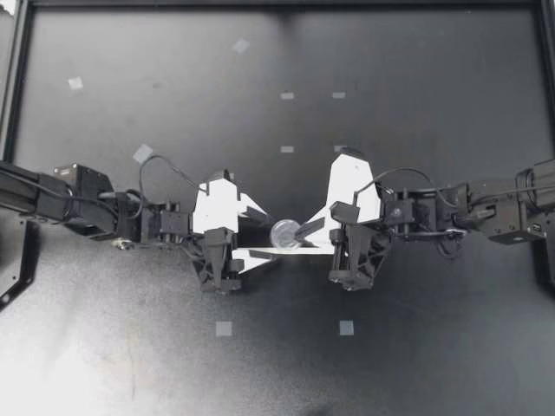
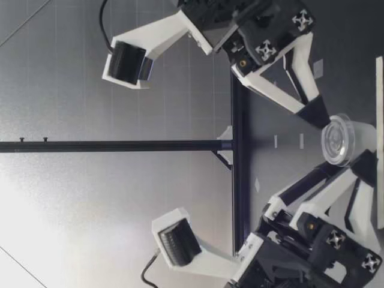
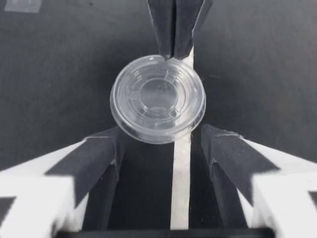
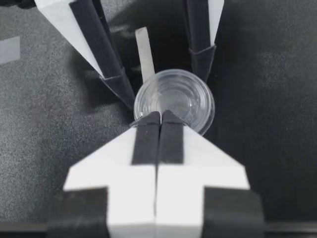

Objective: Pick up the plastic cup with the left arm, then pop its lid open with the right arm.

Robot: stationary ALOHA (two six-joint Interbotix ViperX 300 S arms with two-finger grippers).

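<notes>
Where my right gripper (image 1: 301,232) brings its black-padded fingers together, they touch the rim of the clear round plastic lid (image 1: 283,234), thin, glossy and moulded in concentric rings. My left gripper (image 1: 270,237) stands spread, its fingers flanking the lid's opposite edge. Beneath lies a thin flat white strip (image 1: 295,250) on the matte black table (image 1: 416,87), which is dotted with small pale tape squares (image 1: 224,328).

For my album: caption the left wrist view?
Right gripper touches a clear plastic lid ahead of the open left gripper.
</notes>
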